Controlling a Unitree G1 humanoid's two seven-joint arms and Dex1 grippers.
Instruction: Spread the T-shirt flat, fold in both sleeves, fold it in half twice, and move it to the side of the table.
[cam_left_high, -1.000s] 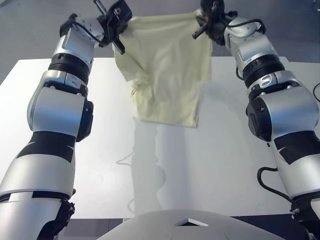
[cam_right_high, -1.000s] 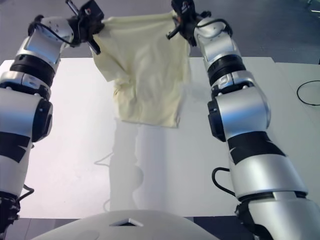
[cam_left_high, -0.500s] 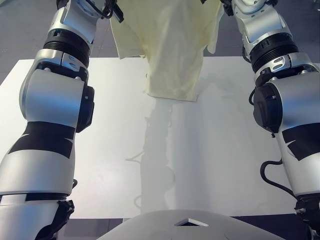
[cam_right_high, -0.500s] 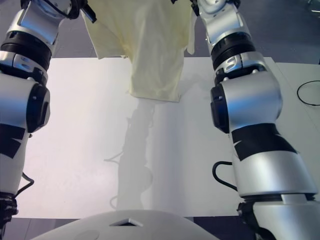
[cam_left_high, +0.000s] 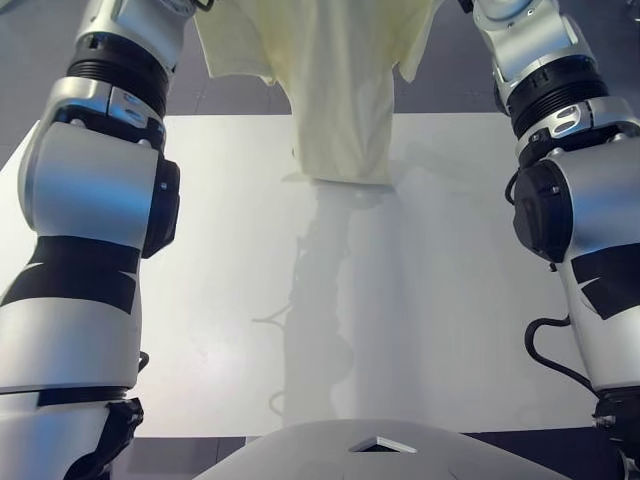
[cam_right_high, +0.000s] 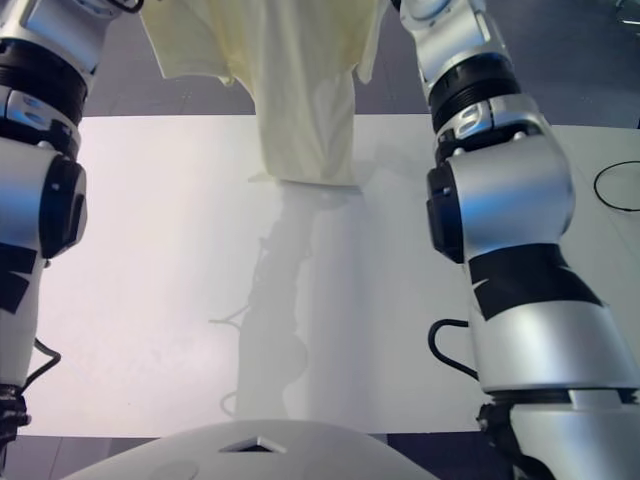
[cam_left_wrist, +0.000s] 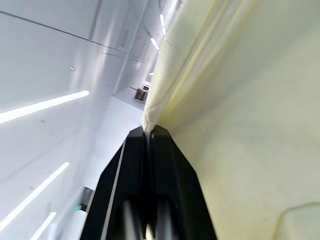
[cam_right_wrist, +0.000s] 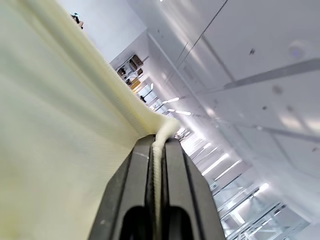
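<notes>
The left gripper (cam_left_wrist: 148, 131) has its two black fingers pressed together on a thick, ribbed edge of pale yellow cloth, and the right gripper (cam_right_wrist: 158, 140) pinches a like edge the same way, with the fabric squeezed between its closed fingers. Both arms are raised high, so the T-shirt (cam_left_high: 345, 90) hangs from them as a long curtain over the far half of the white table (cam_left_high: 450, 300). The left sleeve (cam_left_high: 232, 50) and right sleeve (cam_left_high: 418, 40) flare out to either side, while the body of the shirt narrows below them, bunched rather than full width. The bottom hem (cam_left_high: 345, 178) hangs at or just above the tabletop; whether it touches cannot be told. This looks like the first step, spreading the shirt flat, not yet done. The next move likely calls for lowering both arms together, hem first, keeping them well apart so the cloth lies wide and smooth
</notes>
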